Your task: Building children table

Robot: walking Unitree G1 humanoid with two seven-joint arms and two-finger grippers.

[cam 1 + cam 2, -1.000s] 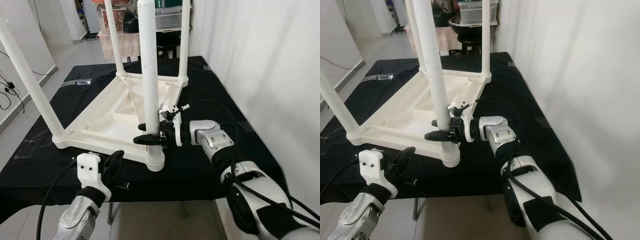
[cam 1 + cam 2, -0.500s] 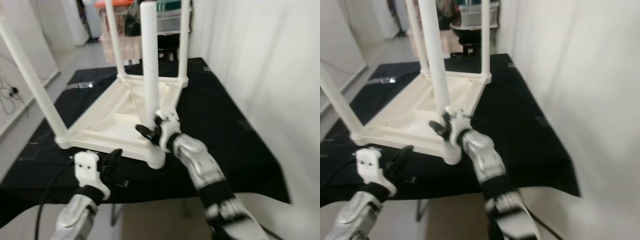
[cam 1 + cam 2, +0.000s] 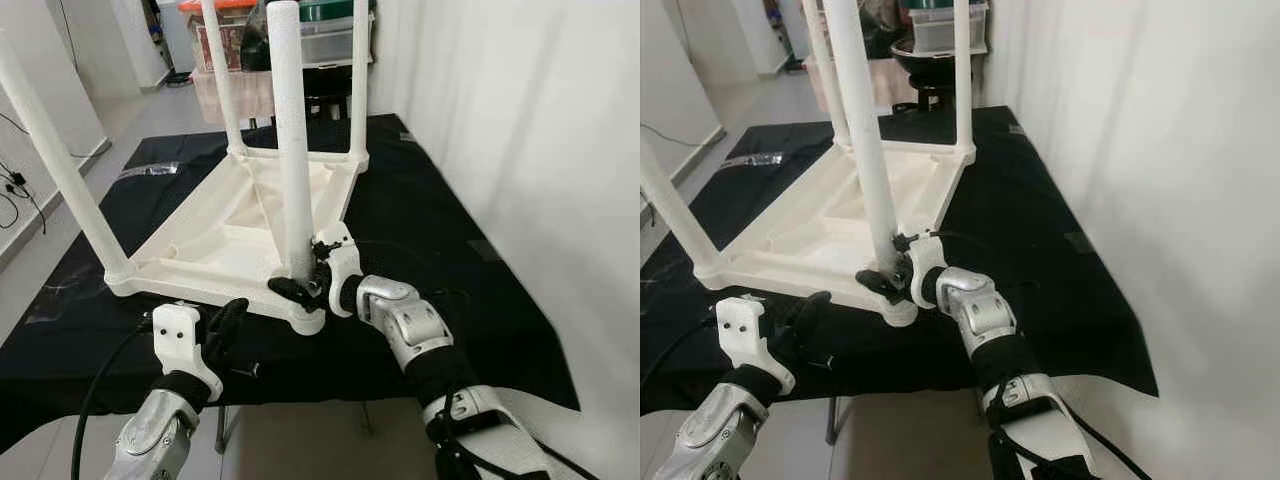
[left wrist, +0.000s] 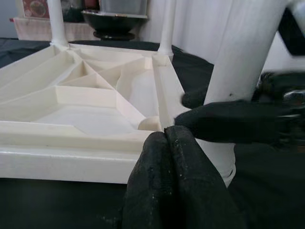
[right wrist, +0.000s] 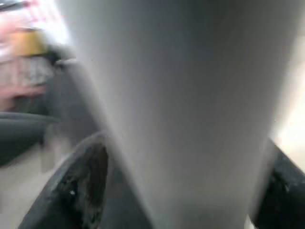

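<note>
1. Four white legs stand up from the children's table (image 3: 230,225), which lies upside down on the black-covered desk (image 3: 430,220), its ribbed underside facing up.
2. Near leg (image 3: 288,150): upright in the corner socket nearest the robot, at about 6 o'clock of the tabletop. The other three legs sit in the remaining corners: one at the left edge, two at the far end toward 12 o'clock.
3. Right gripper (image 3: 300,285): at the base of the near leg, just above the socket. Its black fingers (image 5: 83,183) straddle the leg, one each side, open around it. Right arm reaches in from 4 o'clock.
4. Left gripper (image 3: 228,325): fingers (image 4: 176,191) pressed together, grasping nothing, just short of the tabletop's near rim, at about 7 o'clock of the near leg.
5. Surroundings: white curtain (image 3: 520,130) along the desk's right side; storage boxes (image 3: 335,30) beyond the far end at 12 o'clock.
</note>
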